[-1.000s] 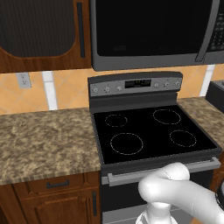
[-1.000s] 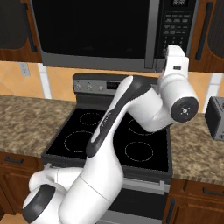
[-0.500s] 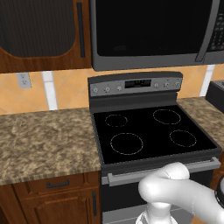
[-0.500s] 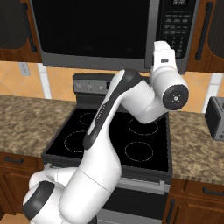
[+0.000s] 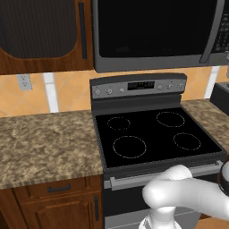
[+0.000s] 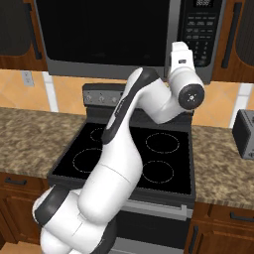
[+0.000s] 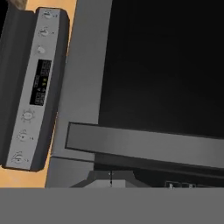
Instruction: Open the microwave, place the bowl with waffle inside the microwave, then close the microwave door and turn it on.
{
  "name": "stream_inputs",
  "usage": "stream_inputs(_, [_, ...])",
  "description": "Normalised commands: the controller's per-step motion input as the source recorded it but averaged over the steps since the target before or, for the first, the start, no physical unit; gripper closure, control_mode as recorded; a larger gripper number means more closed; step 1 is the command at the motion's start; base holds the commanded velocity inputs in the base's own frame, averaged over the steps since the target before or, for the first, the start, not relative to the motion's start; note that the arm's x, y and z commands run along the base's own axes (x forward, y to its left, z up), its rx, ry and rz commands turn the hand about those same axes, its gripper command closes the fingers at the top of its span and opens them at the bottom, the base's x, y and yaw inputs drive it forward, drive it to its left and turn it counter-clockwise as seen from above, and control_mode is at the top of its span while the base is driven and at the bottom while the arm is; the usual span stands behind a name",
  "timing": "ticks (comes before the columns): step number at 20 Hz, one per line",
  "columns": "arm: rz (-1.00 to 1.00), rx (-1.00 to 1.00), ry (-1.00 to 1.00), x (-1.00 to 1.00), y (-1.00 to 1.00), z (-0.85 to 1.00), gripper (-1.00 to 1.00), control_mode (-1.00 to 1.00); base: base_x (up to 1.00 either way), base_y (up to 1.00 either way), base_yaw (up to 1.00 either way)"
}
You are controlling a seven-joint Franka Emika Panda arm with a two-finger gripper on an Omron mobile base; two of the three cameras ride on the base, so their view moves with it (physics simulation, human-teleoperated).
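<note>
The microwave [image 5: 156,33] hangs over the stove with the microwave door [image 6: 104,32] shut. Its slanted grey bar handle [image 5: 210,33] runs beside the button panel [image 6: 198,30]. In the right base view my hand [image 6: 179,54] is raised to the door's lower right corner, in front of the handle's lower end. In the hand view the handle [image 7: 144,146] crosses close ahead as a grey bar, with the dark glass [image 7: 166,61] beyond it. My gripper [image 7: 110,177] is shut with nothing between its tips. The bowl and the waffle are out of view.
Below lies a black-topped stove [image 5: 156,134] with a knob panel [image 5: 138,86] at its back. Granite counters [image 5: 44,143] flank it. A grey toaster [image 6: 245,131] stands on the right counter. Brown wall cabinets [image 5: 40,33] hang left of the microwave.
My hand has swung left and a little up along the microwave's front, from before the button panel to the handle's lower end. The gripper stayed shut.
</note>
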Motion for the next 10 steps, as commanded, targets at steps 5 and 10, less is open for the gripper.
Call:
stream_inputs(5, [0.00, 0.00, 0.00, 0.46, -0.12, 0.00, 1.00, -1.00, 0.00, 0.00, 0.00])
stream_inputs(10, [0.00, 0.00, 0.00, 0.45, -0.16, 0.00, 1.00, -1.00, 0.00, 0.00, 0.00])
